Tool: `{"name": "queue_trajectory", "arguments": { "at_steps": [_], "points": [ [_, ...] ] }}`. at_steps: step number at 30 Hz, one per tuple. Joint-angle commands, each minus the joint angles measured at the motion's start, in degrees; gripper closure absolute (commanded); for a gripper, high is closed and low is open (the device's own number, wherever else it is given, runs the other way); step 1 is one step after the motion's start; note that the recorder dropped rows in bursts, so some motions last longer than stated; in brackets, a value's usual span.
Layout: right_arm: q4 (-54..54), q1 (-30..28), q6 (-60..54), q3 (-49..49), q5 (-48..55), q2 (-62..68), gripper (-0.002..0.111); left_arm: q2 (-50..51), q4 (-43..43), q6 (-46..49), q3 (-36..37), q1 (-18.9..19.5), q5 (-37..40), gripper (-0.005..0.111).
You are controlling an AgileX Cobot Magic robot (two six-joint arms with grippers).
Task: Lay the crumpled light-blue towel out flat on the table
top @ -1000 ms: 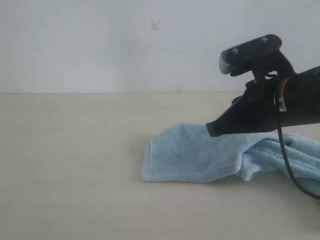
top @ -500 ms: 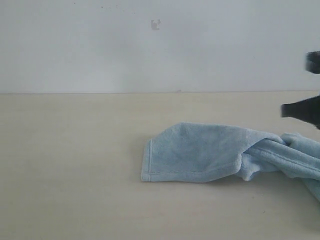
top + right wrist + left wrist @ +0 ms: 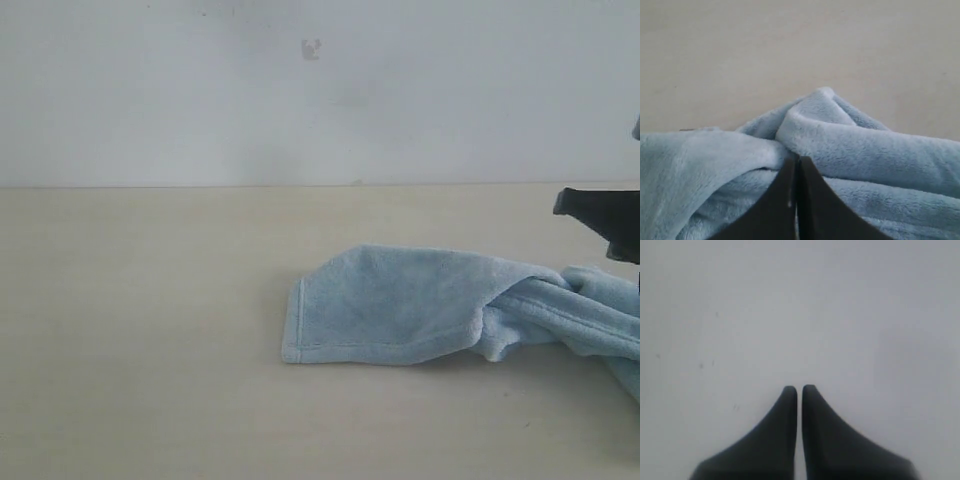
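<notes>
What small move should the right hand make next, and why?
Probably open the right hand and lower it to the towel: it hangs shut above the twisted, bunched part, holding nothing, while the other end lies flat on the table.

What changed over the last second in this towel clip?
The right end effector drew back from over the middle of the towel to the right edge of the exterior view and sank a little. It is shut and clear of the cloth. The towel stayed as it was, one end flat and the other twisted and bunched, in the same spot on the table.
</notes>
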Motion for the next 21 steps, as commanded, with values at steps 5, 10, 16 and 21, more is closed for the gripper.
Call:
{"name": "queue_trajectory", "arguments": {
  "at_steps": [5, 10, 16, 21],
  "points": [
    [0.2, 4.5, -11.4, 0.0, 9.4, -0.1, 0.108, 47.6, 11.4, 10.2, -14.2, -0.3, -1.7, 0.103],
    [-0.1, 4.3, -11.4, 0.0, 9.8, -0.1, 0.108, 62.3, 50.4, -18.0, -23.3, -5.7, -0.9, 0.103],
    [0.1, 4.3, -11.4, 0.0, 10.4, -0.1, 0.108, 73.0, 76.7, -59.8, -37.8, -15.8, 1.1, 0.103],
    [0.6, 4.3, -11.4, 0.0, 9.6, -0.1, 0.108, 76.7, 76.7, -52.6, -39.3, -19.9, 5.3, 0.103]
  ]
}}
